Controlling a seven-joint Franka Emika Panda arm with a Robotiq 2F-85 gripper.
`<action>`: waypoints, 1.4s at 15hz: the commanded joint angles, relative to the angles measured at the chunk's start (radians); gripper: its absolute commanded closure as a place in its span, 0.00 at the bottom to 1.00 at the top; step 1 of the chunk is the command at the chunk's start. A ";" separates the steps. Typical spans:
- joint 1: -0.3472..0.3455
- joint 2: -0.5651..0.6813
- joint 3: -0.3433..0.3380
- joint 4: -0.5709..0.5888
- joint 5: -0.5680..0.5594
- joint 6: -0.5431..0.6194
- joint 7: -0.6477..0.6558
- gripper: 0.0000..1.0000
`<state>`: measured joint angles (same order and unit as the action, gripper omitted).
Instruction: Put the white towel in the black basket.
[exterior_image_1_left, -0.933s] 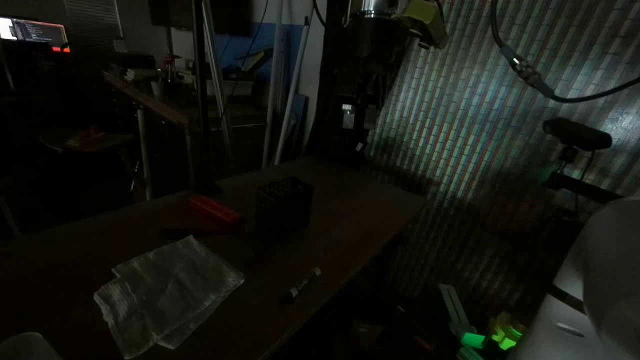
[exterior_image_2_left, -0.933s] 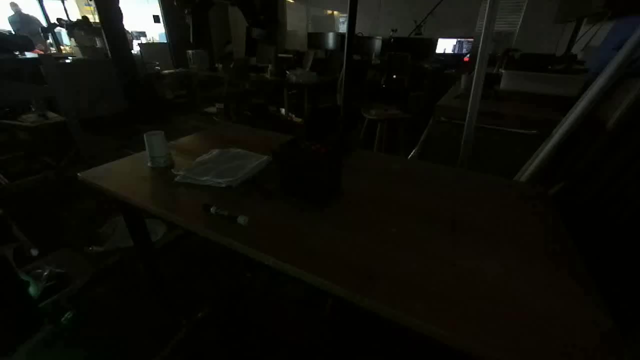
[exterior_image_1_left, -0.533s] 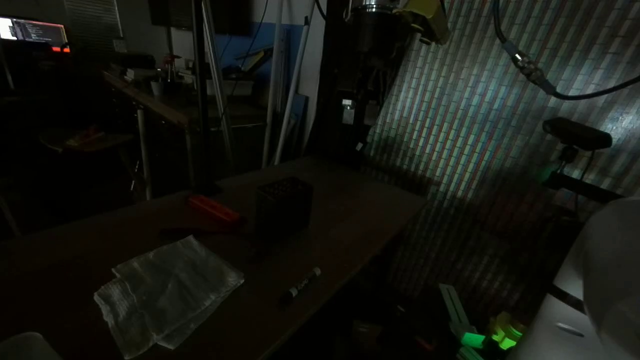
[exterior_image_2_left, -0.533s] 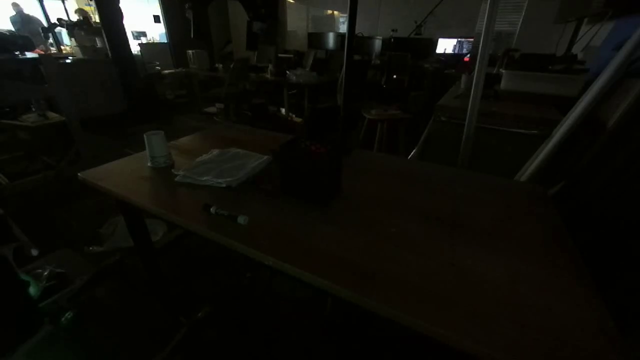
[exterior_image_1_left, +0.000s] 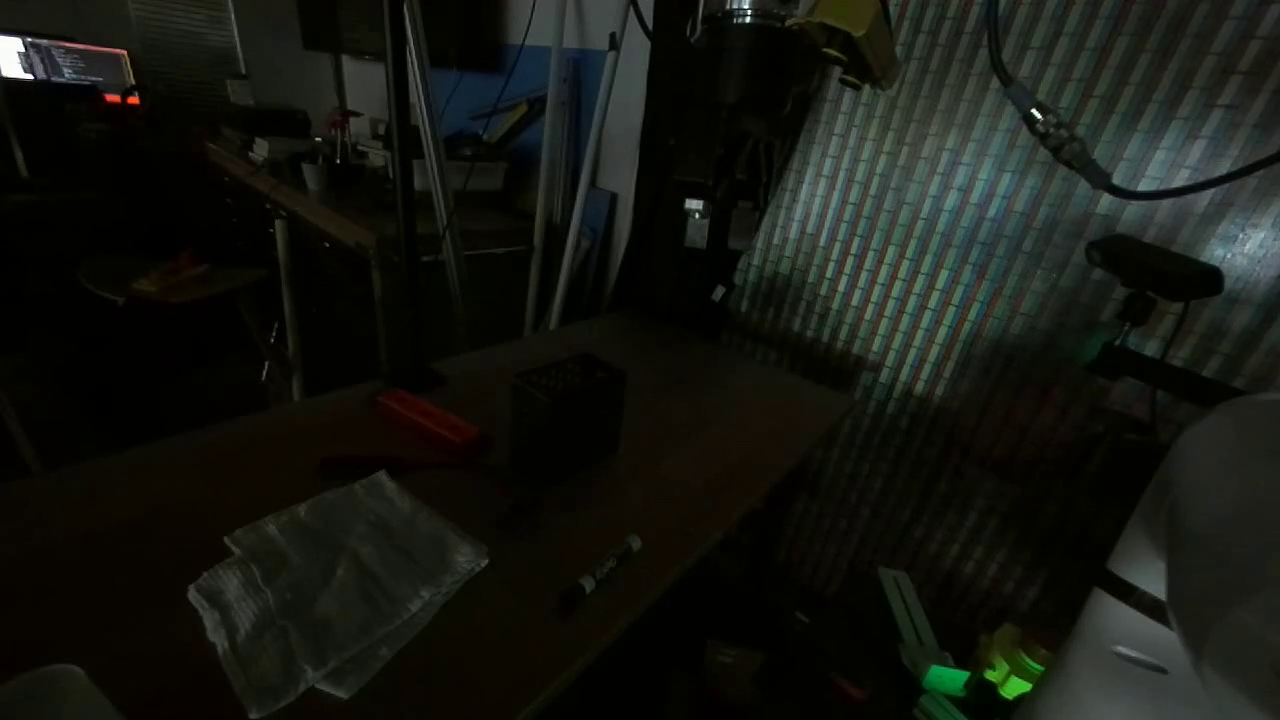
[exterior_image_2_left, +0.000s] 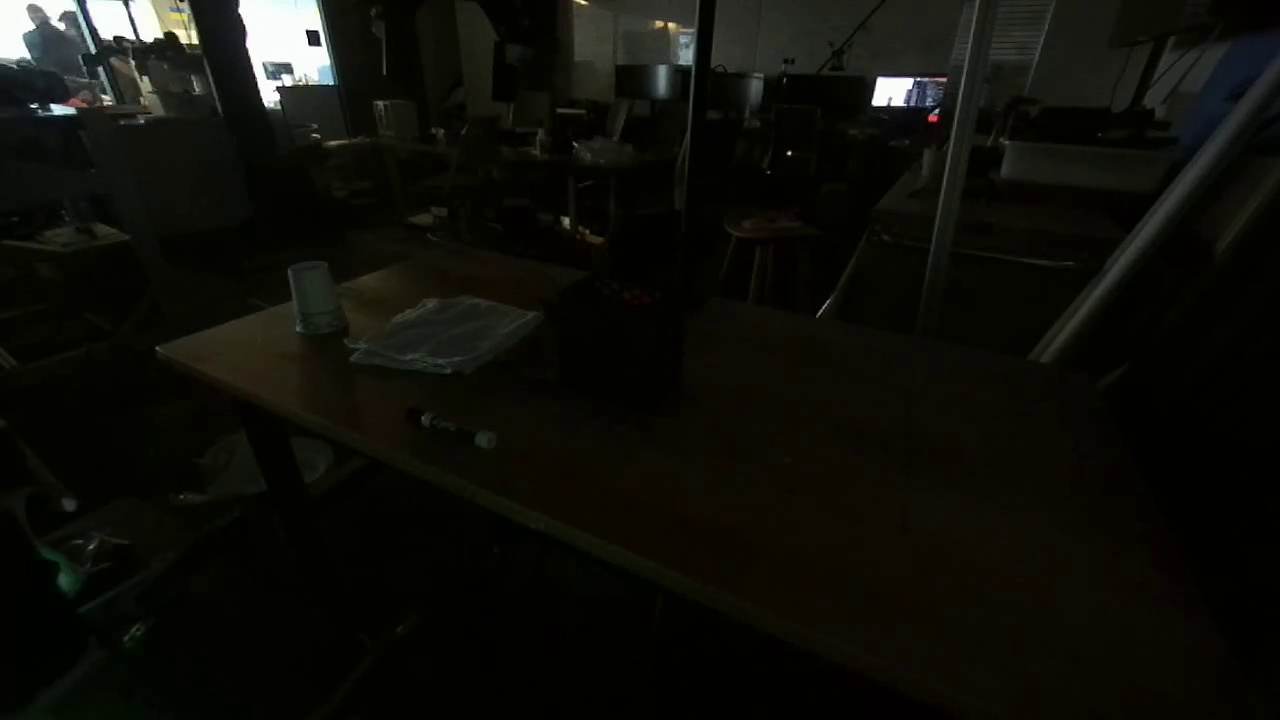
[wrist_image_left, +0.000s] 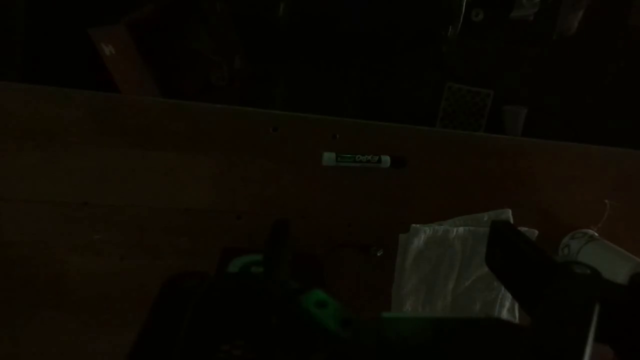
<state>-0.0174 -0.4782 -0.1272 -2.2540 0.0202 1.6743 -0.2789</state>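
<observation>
At eight o'clock from the black basket (exterior_image_1_left: 568, 418) in an exterior view, the white towel (exterior_image_1_left: 345, 585) lies on the table (exterior_image_1_left: 690, 420). The gripper (wrist_image_left: 390, 232), jaws apart, holds nothing; reaching seems the step, next probably moving over and lowering to pinch an edge.

Likely lab: mounted camera (exterior_image_1_left: 1155, 268), lit monitor (exterior_image_1_left: 80, 65), cluttered bench (exterior_image_1_left: 330, 221).

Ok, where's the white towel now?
In an exterior view, the white towel lies on the table, left of image centre, between the pale cup at left and the black basket at right; in the wrist view, lower right.
</observation>
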 joint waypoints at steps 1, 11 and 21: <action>-0.003 0.001 0.002 0.003 0.001 -0.003 -0.001 0.00; -0.003 0.001 0.002 0.003 0.001 -0.003 -0.001 0.00; 0.085 0.024 0.129 0.018 0.003 0.074 0.025 0.00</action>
<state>0.0256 -0.4685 -0.0486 -2.2587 0.0238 1.6956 -0.2728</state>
